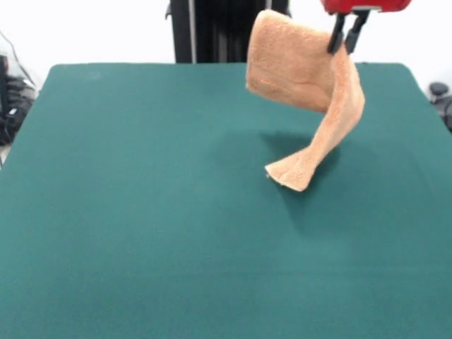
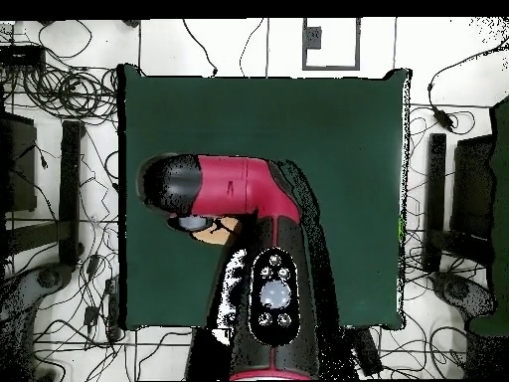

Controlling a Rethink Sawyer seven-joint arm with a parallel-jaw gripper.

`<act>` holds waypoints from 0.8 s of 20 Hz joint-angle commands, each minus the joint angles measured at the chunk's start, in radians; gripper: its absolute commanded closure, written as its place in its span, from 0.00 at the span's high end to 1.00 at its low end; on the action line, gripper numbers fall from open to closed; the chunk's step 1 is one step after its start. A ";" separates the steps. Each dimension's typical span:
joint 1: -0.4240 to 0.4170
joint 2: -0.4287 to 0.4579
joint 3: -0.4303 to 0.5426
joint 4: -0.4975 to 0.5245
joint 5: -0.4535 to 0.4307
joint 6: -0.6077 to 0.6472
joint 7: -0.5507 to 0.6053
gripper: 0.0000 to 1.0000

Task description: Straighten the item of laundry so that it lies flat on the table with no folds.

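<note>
The orange-tan towel (image 1: 304,78) hangs in the air from my gripper (image 1: 345,39), over the far right part of the dark green table (image 1: 141,212). The gripper's black fingers (image 1: 337,37) are shut on the towel's upper edge. One part of the towel curls out to the left. A narrower strip droops down, and its lower corner (image 1: 291,175) touches or nearly touches the table. In the overhead view the red and black arm (image 2: 244,189) covers the gripper, and only a sliver of the towel (image 2: 212,235) shows beneath it above the table (image 2: 328,149).
The robot's black pedestal (image 1: 212,32) stands behind the table's far edge. Dark equipment sits off the table at the left (image 1: 13,95) and right (image 1: 441,99). In the overhead view, cables (image 2: 70,95) and stands (image 2: 437,199) surround the table on the floor.
</note>
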 commanded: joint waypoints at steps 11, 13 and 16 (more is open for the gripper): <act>0.058 -0.096 0.012 0.042 0.112 0.206 0.319 0.00; 0.052 -0.109 0.013 0.058 0.117 0.200 0.308 0.00; 0.028 -0.127 0.014 0.100 0.116 0.158 0.255 0.00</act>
